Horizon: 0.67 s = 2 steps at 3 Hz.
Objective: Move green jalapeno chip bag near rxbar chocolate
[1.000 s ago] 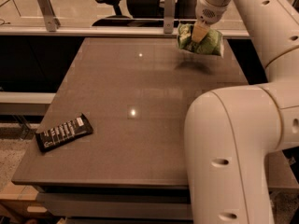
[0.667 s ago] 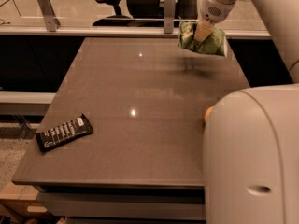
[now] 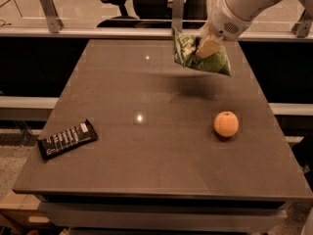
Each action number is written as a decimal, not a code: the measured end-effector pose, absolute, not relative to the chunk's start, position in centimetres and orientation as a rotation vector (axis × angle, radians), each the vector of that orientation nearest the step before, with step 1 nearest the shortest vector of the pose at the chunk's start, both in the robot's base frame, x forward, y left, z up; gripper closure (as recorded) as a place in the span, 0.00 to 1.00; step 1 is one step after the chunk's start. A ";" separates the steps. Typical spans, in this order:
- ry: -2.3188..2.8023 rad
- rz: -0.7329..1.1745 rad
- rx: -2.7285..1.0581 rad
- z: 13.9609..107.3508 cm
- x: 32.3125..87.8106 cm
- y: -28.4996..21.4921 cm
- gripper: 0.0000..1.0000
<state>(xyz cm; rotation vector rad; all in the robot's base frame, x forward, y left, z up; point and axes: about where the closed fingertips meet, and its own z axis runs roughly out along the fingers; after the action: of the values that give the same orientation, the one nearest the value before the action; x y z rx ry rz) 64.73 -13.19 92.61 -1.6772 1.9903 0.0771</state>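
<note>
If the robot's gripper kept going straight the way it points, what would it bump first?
The gripper, shut on the green jalapeno chip bag up at the far side, points downward. Probably the bag would land on the bare table, behind the orange; depth is unclear.

hand (image 3: 207, 45) holding green jalapeno chip bag (image 3: 215, 65) above table (image 3: 146, 155) rear | rxbar chocolate (image 3: 67, 139) front-left | orange (image 3: 226, 124) right

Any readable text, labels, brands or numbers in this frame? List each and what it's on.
On the flat black wrapped bar, front-left on the dark table: white printed lines, too small to read.
On the crinkly green chip bag, held above the table's far side by the tool: white lettering, too blurred to read.
On the round orange fruit: no text.
Nothing legible enough to quote.
</note>
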 end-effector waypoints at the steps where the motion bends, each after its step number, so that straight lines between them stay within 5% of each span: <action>1: 1.989 0.075 -1.675 92.7 64.8 -13.2 1.00; 2: 1.981 0.105 -1.676 92.4 65.5 -13.2 1.00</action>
<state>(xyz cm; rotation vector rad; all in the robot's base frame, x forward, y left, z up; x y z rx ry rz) 65.47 -13.15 92.44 -1.6757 1.9810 0.1053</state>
